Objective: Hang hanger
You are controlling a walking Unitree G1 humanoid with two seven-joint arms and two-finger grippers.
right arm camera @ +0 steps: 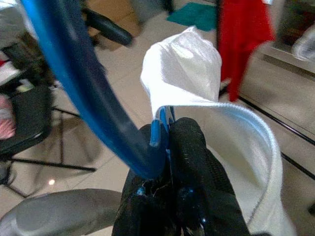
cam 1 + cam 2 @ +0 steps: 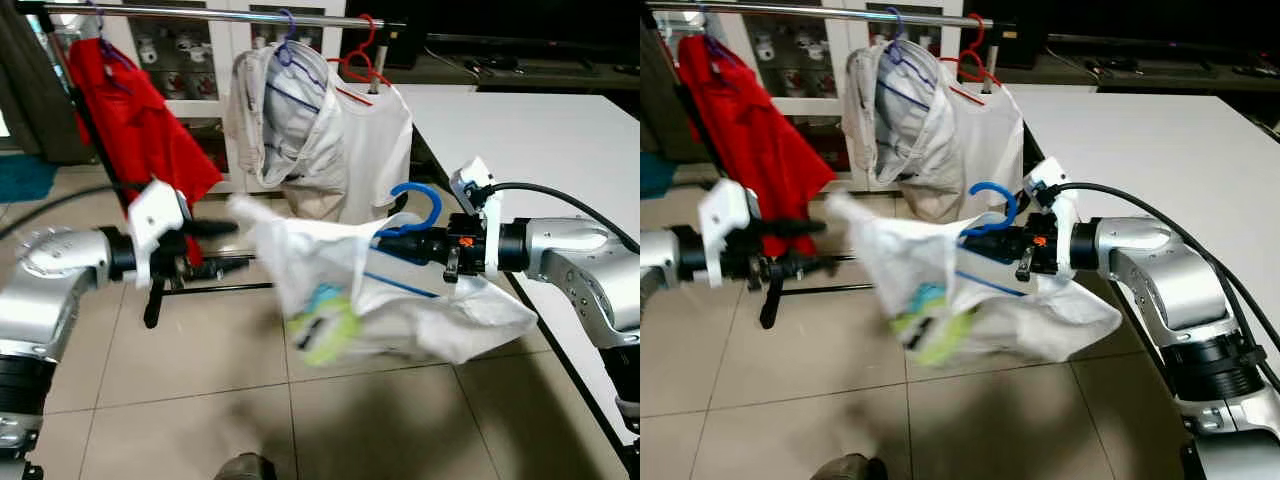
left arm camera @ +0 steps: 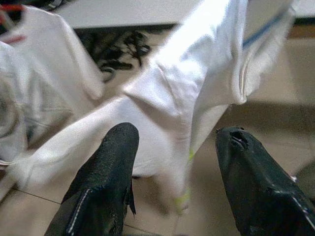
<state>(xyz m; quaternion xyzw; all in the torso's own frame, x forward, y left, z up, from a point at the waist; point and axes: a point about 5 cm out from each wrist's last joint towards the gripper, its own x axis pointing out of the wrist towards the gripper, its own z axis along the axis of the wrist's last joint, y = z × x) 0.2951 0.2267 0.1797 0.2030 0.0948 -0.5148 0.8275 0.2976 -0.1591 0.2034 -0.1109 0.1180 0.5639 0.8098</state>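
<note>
Blue plastic marks the hanger (image 2: 415,212), whose hook curves up just above the right gripper (image 2: 400,243) in the left eye view. The jaws are clamped on the hanger's neck, and a white T-shirt (image 2: 400,295) with a green and blue print hangs from it, sagging below and to both sides of the fingers. Opposite, the left gripper (image 2: 222,245) points toward the shirt's near sleeve, its jaws apart and the blurred sleeve tip just beyond them. Behind both grippers a clothes rail (image 2: 200,14) carries a red garment (image 2: 135,115), a white garment (image 2: 300,130) on a purple hanger (image 2: 288,40), and a red hanger (image 2: 362,55). A white table (image 2: 530,130) stands beyond the right arm.

From the right eye view the same scene shows, with the right gripper's fingers shut around the blue hanger under its hook.

Black fingertips (image 3: 115,162) of the left gripper stand wide apart in the left wrist view, with the white shirt stretched just ahead of the gap, not pinched.

Seen from the right wrist view, the fingers (image 1: 189,147) press together on the blue hanger's stem, the shirt's collar hem looping right beside them.
</note>
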